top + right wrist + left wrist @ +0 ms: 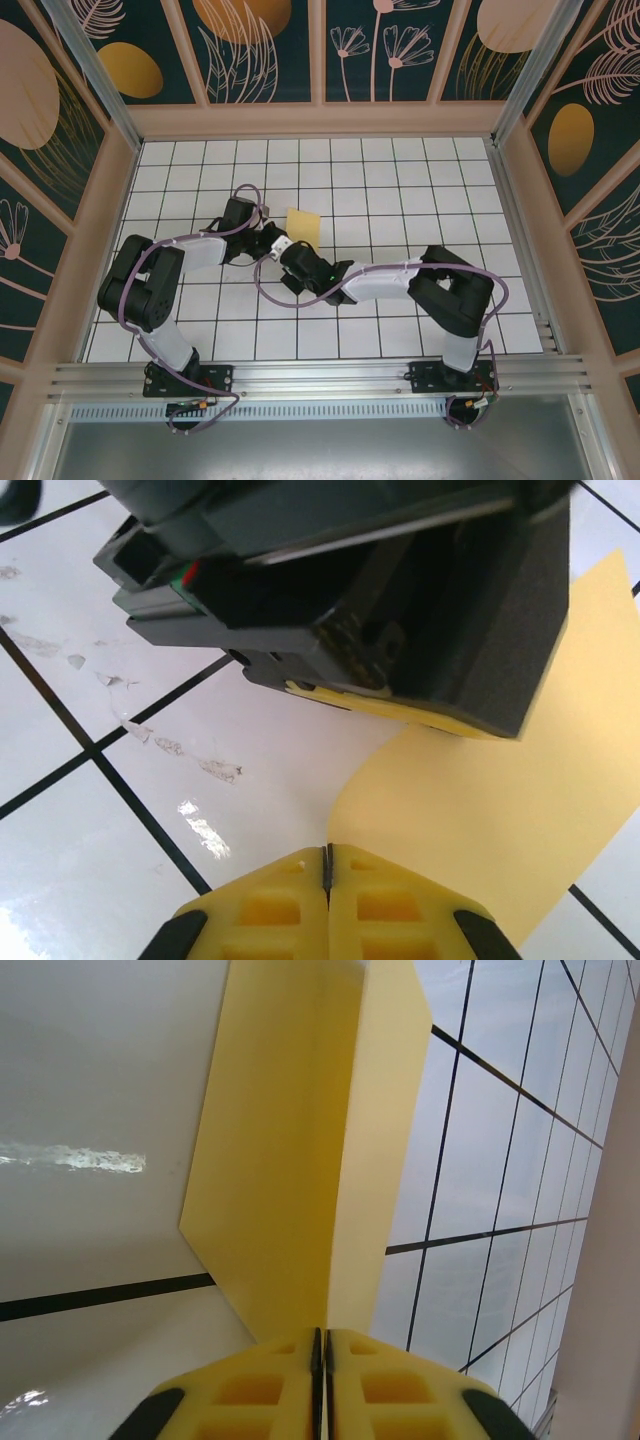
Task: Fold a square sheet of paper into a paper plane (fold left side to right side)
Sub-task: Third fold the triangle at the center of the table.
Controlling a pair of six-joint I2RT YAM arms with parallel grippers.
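Note:
The square sheet of paper (304, 225) is yellow and lies on the white grid table just beyond the two grippers, which meet at its near edge. In the left wrist view the sheet (290, 1160) stands up as two layers with a crease, and its lower end runs into my left gripper (322, 1332), whose jaws are slightly apart. In the right wrist view the sheet (500, 810) curls up off the tiles, and my right gripper (327, 850) is shut right at its curved near edge. The left gripper's black body (380, 600) is to the left of the paper.
The white tiled table (400, 180) is boxed in by tan frame walls (320, 120) on three sides. A metal rail (320, 375) runs along the near edge by the arm bases. Both arms cross the table's middle, with purple cables (270, 290) looping beside them.

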